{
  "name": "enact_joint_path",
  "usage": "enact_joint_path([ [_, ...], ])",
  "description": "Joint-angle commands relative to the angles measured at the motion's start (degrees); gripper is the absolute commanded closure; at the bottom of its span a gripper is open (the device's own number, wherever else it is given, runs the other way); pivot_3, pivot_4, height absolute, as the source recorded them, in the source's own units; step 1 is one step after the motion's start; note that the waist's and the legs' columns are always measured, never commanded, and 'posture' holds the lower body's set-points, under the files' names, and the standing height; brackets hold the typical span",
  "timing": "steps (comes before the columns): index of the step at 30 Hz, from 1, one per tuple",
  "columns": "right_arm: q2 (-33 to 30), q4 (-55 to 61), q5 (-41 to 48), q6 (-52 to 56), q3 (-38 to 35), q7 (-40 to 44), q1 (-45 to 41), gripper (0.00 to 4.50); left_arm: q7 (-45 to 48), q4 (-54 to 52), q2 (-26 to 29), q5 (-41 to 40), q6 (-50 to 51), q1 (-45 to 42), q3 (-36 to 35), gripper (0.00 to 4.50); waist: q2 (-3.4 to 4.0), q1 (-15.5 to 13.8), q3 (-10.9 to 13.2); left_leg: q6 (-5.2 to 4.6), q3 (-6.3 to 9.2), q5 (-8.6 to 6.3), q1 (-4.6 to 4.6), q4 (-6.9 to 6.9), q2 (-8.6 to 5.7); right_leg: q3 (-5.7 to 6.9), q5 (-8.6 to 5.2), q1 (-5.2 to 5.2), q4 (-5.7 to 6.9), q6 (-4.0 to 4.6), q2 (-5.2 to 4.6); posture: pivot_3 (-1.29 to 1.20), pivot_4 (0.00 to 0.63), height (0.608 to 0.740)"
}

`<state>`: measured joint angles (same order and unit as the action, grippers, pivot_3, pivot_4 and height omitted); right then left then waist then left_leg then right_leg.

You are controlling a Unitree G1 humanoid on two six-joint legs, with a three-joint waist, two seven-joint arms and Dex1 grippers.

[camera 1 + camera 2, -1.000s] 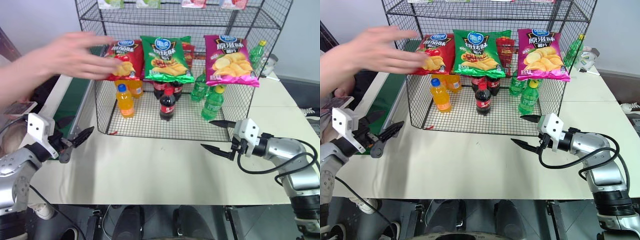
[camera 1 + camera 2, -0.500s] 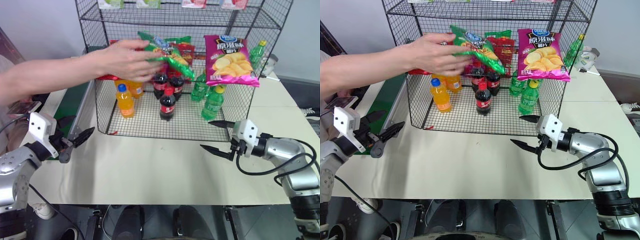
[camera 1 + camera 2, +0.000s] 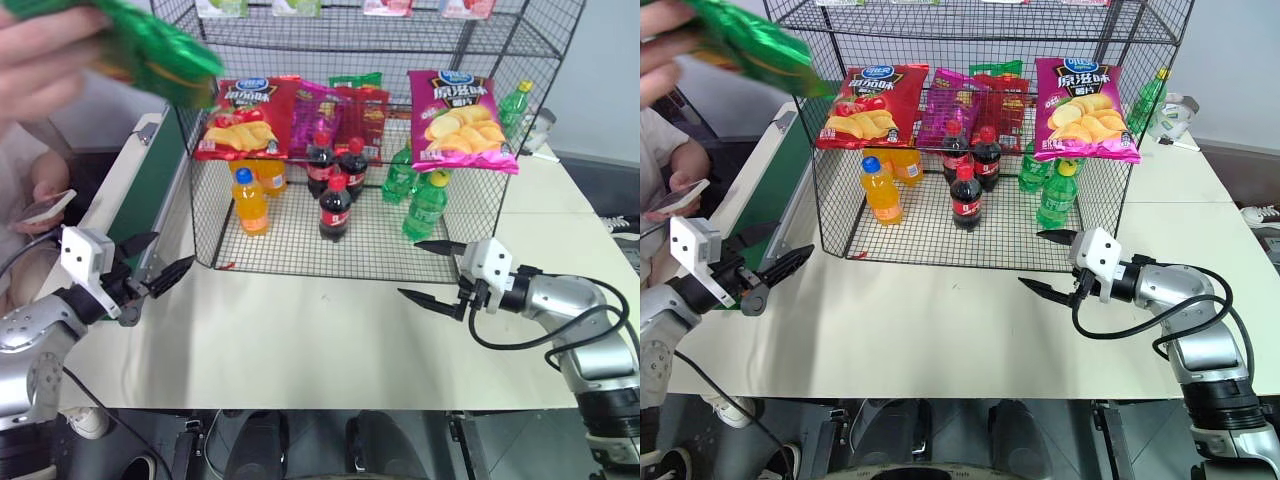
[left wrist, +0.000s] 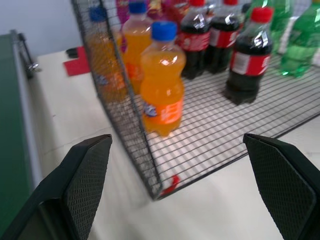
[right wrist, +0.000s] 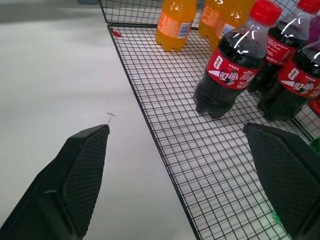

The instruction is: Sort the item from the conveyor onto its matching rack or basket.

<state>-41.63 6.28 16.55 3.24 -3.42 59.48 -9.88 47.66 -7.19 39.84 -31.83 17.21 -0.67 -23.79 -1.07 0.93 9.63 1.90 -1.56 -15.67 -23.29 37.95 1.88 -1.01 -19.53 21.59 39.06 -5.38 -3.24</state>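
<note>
- The tall black wire-grid rack [image 3: 200, 190] stands on the pale table [image 3: 300, 350]; every place below is given from this rack.
- The large glossy green crisp bag [image 3: 160, 55] is in a person's hand [image 3: 45, 60], up in the air off the rack's left front corner, above the long dark green conveyor belt with pale rails [image 3: 150, 195] that runs along the rack's left side.
- The bag is not on the belt, and no robot gripper touches it.
- On the rack's front, a red crisp bag [image 3: 245, 120] and a magenta crisp bag [image 3: 460, 120] hang with smaller bags between them.
- The left gripper [image 3: 160, 275] hovers just off the rack's left front corner, jaws spread wide, holding nothing.
- The right gripper [image 3: 432, 270] hovers before the rack's right front edge, jaws likewise apart and empty.
- I judge the sort not yet begun: pickup, carry and placing on the rack all remain.
</note>
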Motion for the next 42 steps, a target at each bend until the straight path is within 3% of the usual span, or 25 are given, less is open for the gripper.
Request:
enact_joint_path([
  [1,-0.31,0.52,0.12,-1.16,-0.56,-0.06,-0.70,0.03,1.12,-1.09,0.76,-1.37,-0.65,-0.03,-2.18,0.00,0.00,0.00,0.00,0.00,0.00,0.00,0.00,0.00,0.00,0.00,0.00,0.00,0.00,0.00,0.00,0.00,0.150,0.739],
  [7,0.03,0.45,-0.25,-1.32,0.28,-0.26,-1.18,0.03,6.75,0.17,1.13,-5.56,-0.95,0.08,-4.16,0.00,0.00,0.04,0.00,0.00,0.00,0.00,0.00,0.01,0.00,0.01,0.00,0.00,0.00,0.00,0.00,0.00,0.150,0.739],
  [42,0.57,-1.55,-2.35,-5.16,2.40,-1.33,-1.31,0.03,6.26,4.69,0.78,1.98,-10.43,-0.16,-0.65,0.00,0.00,0.01,0.00,-0.02,0.00,-0.01,0.01,0.02,0.00,0.02,0.00,-0.03,0.00,0.00,0.00,0.00,0.150,0.739],
])
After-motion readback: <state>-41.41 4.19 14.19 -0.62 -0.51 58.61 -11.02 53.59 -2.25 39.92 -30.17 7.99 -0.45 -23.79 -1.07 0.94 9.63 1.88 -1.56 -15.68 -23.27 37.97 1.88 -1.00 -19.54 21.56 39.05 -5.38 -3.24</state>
